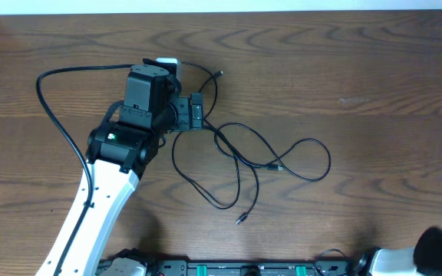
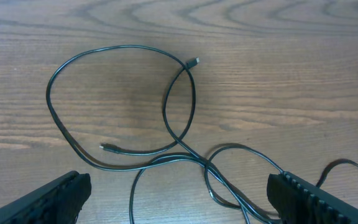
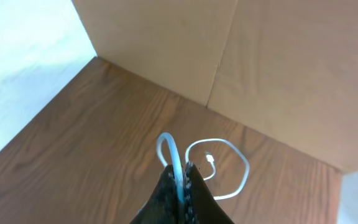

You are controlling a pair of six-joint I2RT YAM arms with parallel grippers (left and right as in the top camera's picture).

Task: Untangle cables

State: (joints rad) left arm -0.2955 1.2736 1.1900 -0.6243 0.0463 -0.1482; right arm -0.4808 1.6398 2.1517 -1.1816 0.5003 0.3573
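Observation:
Several thin black cables point(image 1: 240, 157) lie tangled on the wooden table, with small plug ends point(image 1: 242, 218) pointing outward. My left gripper point(image 1: 196, 113) hovers at the tangle's upper left edge. In the left wrist view it point(image 2: 182, 208) is open wide, black strands point(image 2: 185, 118) run between and beyond its fingers point(image 2: 55, 199), and nothing is gripped. My right gripper point(image 3: 183, 169) is shut on a white cable point(image 3: 173, 154). The rest of that cable hangs in a loop point(image 3: 246, 168) above a wooden surface, its plug point(image 3: 210, 158) inside the loop.
The left arm's own thick black cable point(image 1: 52, 115) arcs over the table's left side. Part of the right arm point(image 1: 440, 247) shows at the bottom right corner. In the right wrist view a cardboard wall point(image 3: 278, 68) stands behind the white cable.

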